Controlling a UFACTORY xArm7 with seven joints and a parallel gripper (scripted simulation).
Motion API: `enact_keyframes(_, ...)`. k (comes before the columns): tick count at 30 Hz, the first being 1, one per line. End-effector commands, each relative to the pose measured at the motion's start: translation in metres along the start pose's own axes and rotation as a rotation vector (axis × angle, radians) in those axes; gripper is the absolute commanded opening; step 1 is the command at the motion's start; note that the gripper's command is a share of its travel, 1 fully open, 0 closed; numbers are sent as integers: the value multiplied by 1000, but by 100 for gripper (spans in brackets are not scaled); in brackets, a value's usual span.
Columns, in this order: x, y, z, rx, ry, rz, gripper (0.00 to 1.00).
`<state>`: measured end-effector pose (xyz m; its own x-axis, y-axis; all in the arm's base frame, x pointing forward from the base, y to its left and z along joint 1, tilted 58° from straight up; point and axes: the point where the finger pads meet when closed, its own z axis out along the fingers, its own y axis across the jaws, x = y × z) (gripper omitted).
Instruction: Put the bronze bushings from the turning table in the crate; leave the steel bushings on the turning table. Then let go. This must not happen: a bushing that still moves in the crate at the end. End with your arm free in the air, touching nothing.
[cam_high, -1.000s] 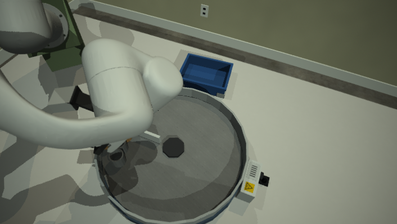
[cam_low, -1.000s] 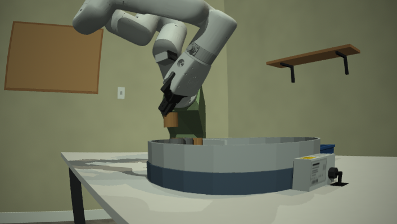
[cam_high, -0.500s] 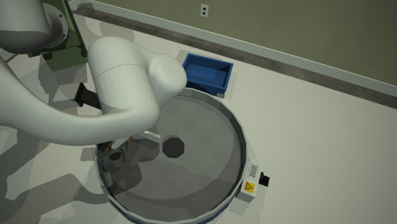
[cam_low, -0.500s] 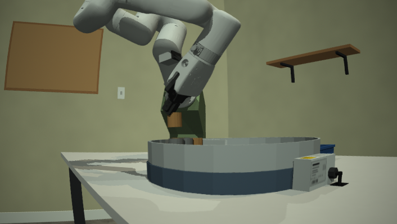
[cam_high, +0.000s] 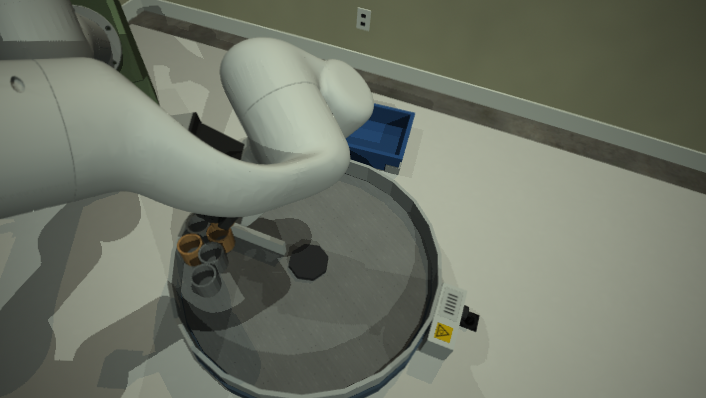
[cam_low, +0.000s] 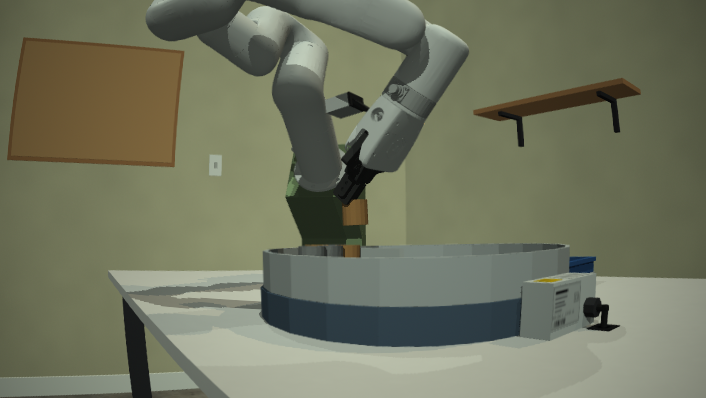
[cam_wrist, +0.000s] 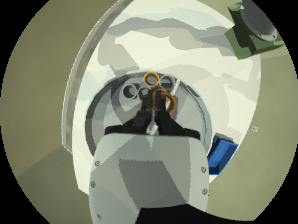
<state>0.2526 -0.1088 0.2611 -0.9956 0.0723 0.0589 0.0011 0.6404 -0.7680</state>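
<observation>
My jaws are clenched on the wall of a bronze bushing (cam_low: 355, 212) (cam_wrist: 173, 104), which hangs in the air above the turning table (cam_high: 434, 250) (cam_low: 425, 280) (cam_wrist: 208, 117), higher than its rim. The jaws slant down to it.

Inside the turning table, near the wall on the side away from the control box (cam_high: 442, 320) (cam_low: 537, 310), a second bronze bushing (cam_high: 191, 259) (cam_wrist: 151, 73) stands upright among three steel bushings: one (cam_high: 214, 264) between it and the table's hub (cam_high: 308, 262), one (cam_high: 206, 287) (cam_wrist: 131, 97) on the control-box side of that, and one (cam_high: 197, 224) (cam_wrist: 170, 77) partly under my arm in the top view. More bronze shows close by my jaws there; the overlap is too tight for me to tell how many pieces it is.

The blue crate (cam_high: 385, 159) (cam_low: 582, 260) (cam_wrist: 222, 159) sits just outside the turning table's wall, on the same pale surface (cam_high: 550, 260) (cam_low: 375, 372) (cam_wrist: 240, 90), well apart from my bushing.
</observation>
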Motion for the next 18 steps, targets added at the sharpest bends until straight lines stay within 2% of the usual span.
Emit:
enact_keyframes(1,-22,32,-17,3,4,1,0)
enact_keyframes(9,-48,74,-39,3,4,1,0)
enact_keyframes(11,-48,74,-39,3,4,1,0)
enact_keyframes(13,-59,92,-48,3,4,1,0)
enact_keyframes(18,-75,117,-61,3,4,1,0)
